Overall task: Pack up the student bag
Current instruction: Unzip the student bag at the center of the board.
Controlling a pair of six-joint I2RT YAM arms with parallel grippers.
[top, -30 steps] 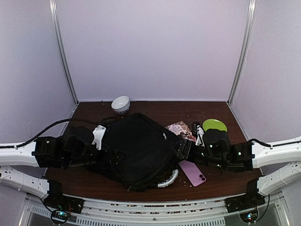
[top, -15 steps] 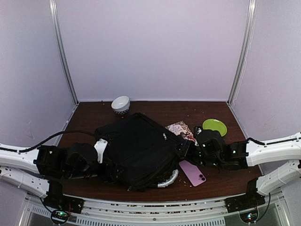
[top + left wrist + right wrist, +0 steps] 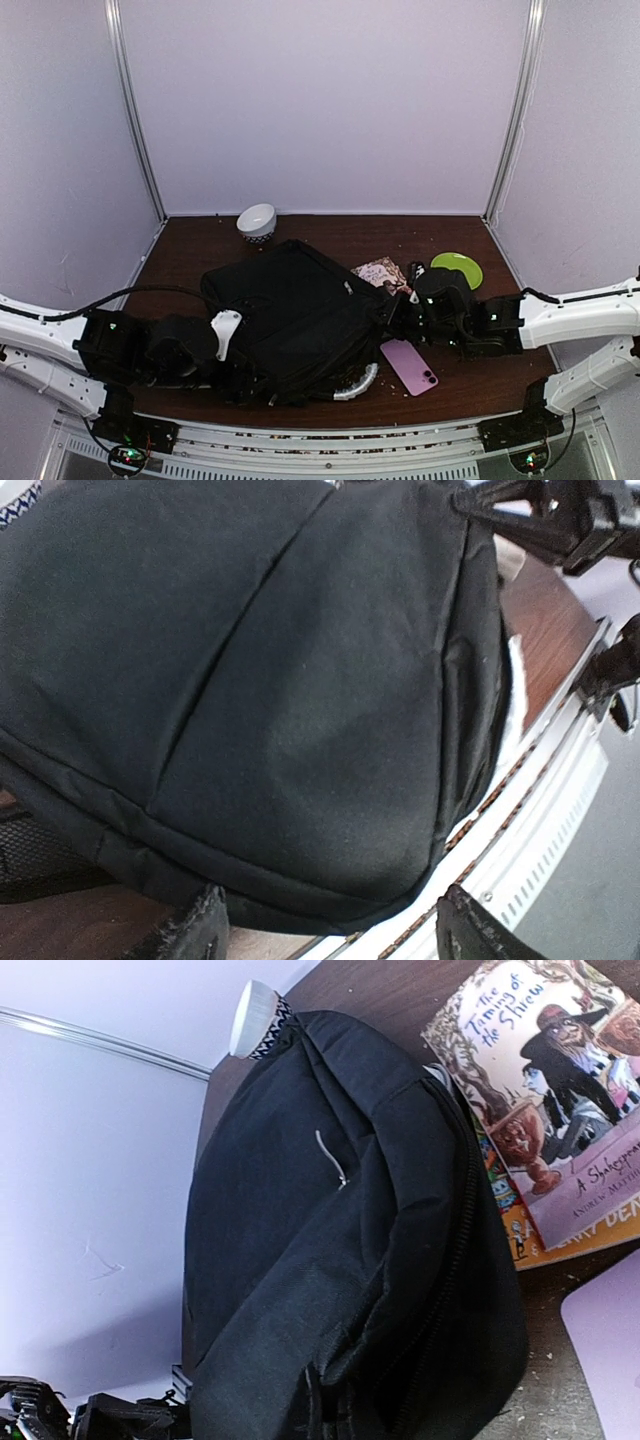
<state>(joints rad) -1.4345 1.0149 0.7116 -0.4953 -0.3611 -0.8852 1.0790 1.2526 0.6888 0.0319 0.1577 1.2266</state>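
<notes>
The student bag point(image 3: 290, 315), a large black soft backpack, lies flat in the middle of the table with its grey-white handle point(image 3: 356, 383) at the near edge. My left gripper point(image 3: 246, 374) is at the bag's near left corner. In the left wrist view it point(image 3: 335, 932) is open, its fingertips point(image 3: 200, 925) wide apart, and the bag's rounded seam edge point(image 3: 300, 880) lies just beyond them. My right gripper point(image 3: 391, 318) is at the bag's right edge, shut on a bunched fold of bag fabric point(image 3: 340, 1400) next to the zipper point(image 3: 455, 1250). Its own fingers are hidden by the cloth.
A colourful book point(image 3: 381, 272) point(image 3: 560, 1110) lies right of the bag, with a pink phone point(image 3: 410, 366) point(image 3: 612, 1332) nearer. A green plate point(image 3: 457, 266) sits at the right and a white bowl point(image 3: 257, 221) at the back. The table's metal front rail point(image 3: 545, 810) runs just below the bag.
My left arm has swung toward the near edge and along the bag's corner, its jaws narrowing. My right gripper has shut on the bag's right edge.
</notes>
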